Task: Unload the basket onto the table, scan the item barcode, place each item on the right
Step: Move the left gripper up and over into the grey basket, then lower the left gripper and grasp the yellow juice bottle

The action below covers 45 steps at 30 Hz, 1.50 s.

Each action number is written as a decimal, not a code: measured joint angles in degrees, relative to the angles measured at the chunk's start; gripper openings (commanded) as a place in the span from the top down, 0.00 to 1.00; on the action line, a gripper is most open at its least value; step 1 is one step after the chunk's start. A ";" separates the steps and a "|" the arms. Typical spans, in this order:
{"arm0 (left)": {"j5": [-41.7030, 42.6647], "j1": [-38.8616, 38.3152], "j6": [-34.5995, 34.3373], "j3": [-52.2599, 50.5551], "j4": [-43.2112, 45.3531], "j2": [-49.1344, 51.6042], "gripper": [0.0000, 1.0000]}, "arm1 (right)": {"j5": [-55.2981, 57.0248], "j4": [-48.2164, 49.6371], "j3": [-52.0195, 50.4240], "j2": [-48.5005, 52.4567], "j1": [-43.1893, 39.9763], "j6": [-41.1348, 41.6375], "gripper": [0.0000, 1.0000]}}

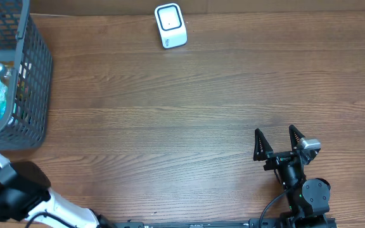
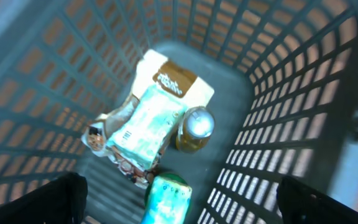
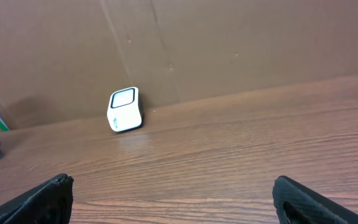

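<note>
Grey basket (image 2: 291, 93) walls close in on every side of the left gripper (image 2: 188, 208), which hangs over the opening with jaws wide and empty. Below and ahead of it lie a pale green packet (image 2: 145, 127), a can (image 2: 196, 127) touching the packet's side, and a brown-labelled bag (image 2: 179, 81) underneath. The right gripper (image 1: 274, 130), also wide and empty, has bare desk (image 1: 170, 126) all around it. The scanner (image 1: 170, 25) stands well ahead of it to the left, near the desk's far edge.

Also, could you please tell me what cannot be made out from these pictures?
Barcodes: left wrist view, blur smears every label on the pale green packet and can.
Basket contents: overhead, cut off by the left edge and screened by its wall.
Scanner markings: too small in overhead and right wrist views.
</note>
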 measured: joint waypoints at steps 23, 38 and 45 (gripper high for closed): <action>6.43 0.00 9.05 0.00 0.94 18.27 0.00 | 0.00 0.00 0.00 0.00 0.00 0.00 0.00; 10.29 -0.83 12.94 -0.02 4.79 21.20 0.43 | 0.00 -0.02 0.00 0.00 0.00 0.00 0.00; 10.27 -1.18 12.94 -0.02 4.87 21.20 0.43 | 0.00 0.00 0.00 0.00 0.00 0.02 0.00</action>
